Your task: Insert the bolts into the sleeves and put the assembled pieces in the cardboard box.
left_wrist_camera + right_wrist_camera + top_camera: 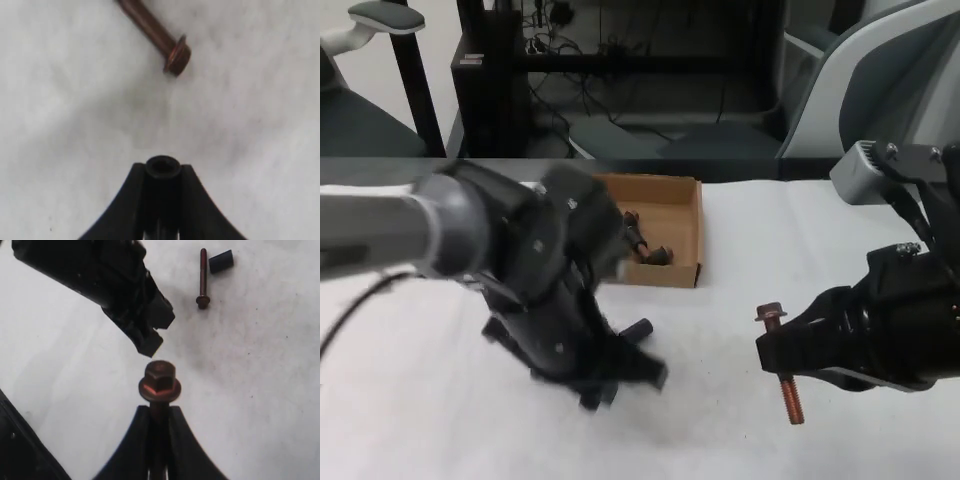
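My left arm (380, 228): pale grey tube, bulky black wrist (552, 250); thin black cable (348, 312) beneath. My right arm (900, 320): black, light grey block (865, 172) on top; fingers (122, 212) of my left gripper (163, 171) and right gripper (159, 412) matte black, flaring from narrow tips.

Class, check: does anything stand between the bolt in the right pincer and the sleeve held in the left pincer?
Nothing visible does: the white bench alone shows between the bolt in the right pincer and the sleeve in the left pincer.
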Controlling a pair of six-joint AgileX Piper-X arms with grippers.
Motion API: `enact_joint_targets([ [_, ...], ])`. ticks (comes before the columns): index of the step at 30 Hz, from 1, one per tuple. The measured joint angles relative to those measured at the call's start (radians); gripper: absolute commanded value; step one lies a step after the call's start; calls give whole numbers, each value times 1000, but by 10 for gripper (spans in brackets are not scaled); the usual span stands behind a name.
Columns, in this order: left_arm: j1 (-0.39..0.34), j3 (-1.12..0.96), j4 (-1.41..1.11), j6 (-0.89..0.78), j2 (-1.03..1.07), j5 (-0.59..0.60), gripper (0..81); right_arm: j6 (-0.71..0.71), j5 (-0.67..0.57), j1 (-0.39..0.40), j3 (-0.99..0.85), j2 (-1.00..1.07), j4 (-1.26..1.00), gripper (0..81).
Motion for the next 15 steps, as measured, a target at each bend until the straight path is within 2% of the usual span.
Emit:
enact_joint_targets([
  [7,29,65,-122,0,-202,23,17,25,23,0,37,0,-169,6],
  [15,29,223,-331,0,-427,185,17,107,39,0,44,134,-412,6],
])
